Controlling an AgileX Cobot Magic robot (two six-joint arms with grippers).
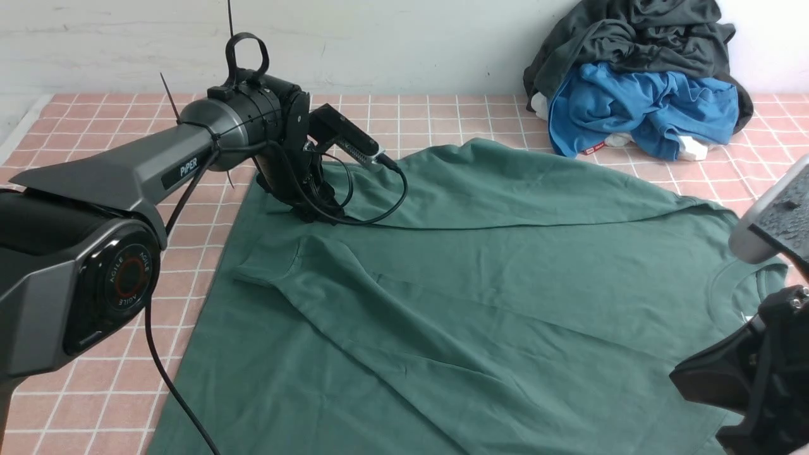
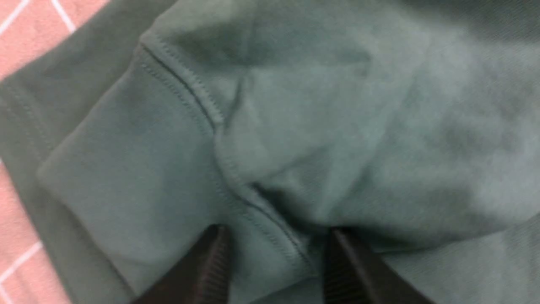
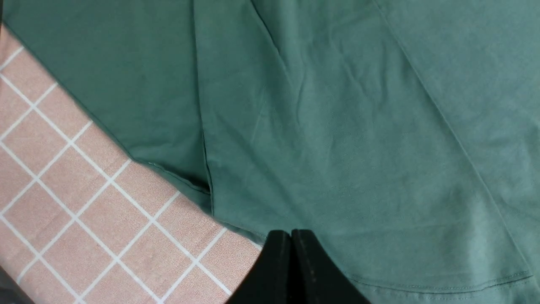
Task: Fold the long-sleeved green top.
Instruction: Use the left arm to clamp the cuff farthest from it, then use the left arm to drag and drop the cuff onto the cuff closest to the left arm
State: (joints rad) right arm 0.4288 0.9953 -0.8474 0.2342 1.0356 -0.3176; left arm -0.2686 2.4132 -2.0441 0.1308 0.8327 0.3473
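A dark grey garment [image 1: 632, 38] and a blue garment [image 1: 638, 110] are crowding the far right corner. Tiled tabletop [image 1: 442, 117] is lying open beyond the green long-sleeved top [image 1: 480, 272], while the left arm [image 1: 177, 158] is hanging over its far-left part.

The table [image 1: 404, 117], pink squares ruled with white lines, carries the green long-sleeved top [image 1: 480, 284] spread flat over its middle, reaching from the near edge towards the far side. At the far right corner a bright blue garment [image 1: 638, 107] lies bunched, a dark grey garment [image 1: 632, 31] heaped over it.

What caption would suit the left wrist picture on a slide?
Left hand open, its fingers either side of a stitched seam on the green long-sleeved top.
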